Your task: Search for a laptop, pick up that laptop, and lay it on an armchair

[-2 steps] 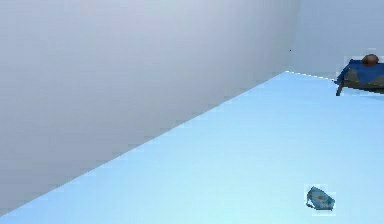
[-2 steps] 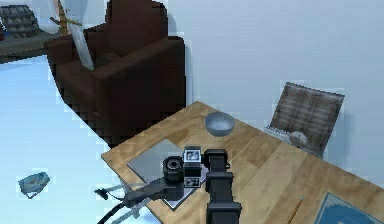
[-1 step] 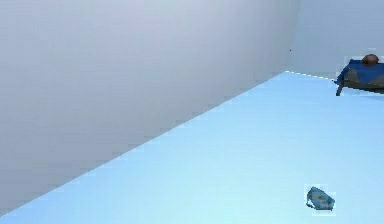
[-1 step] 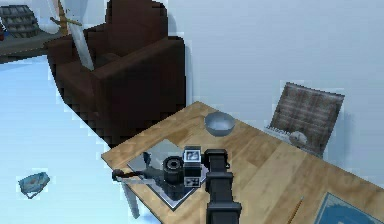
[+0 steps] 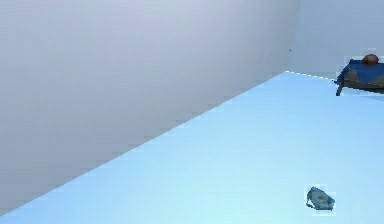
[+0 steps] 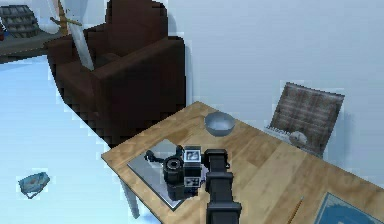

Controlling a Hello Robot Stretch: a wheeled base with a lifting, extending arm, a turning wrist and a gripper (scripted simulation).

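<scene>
One step is in hand: the pick-up. In the arm side view, the armchair (image 6: 120, 75) stands upper left; lower centre, a flat grey slab, judged the laptop (image 6: 143, 172), lies on the wooden surface (image 6: 260, 165) with the fingers (image 6: 162, 156) at it. Whether they hold anything cannot be told. Next: lift clear, carry to the armchair. The forward view adds a blue object (image 5: 362, 75), upper right.

laptop (image 6: 148, 176) partly hidden behind pincer (image 6: 158, 157), floor lump (image 5: 320, 198) unidentifiable
</scene>
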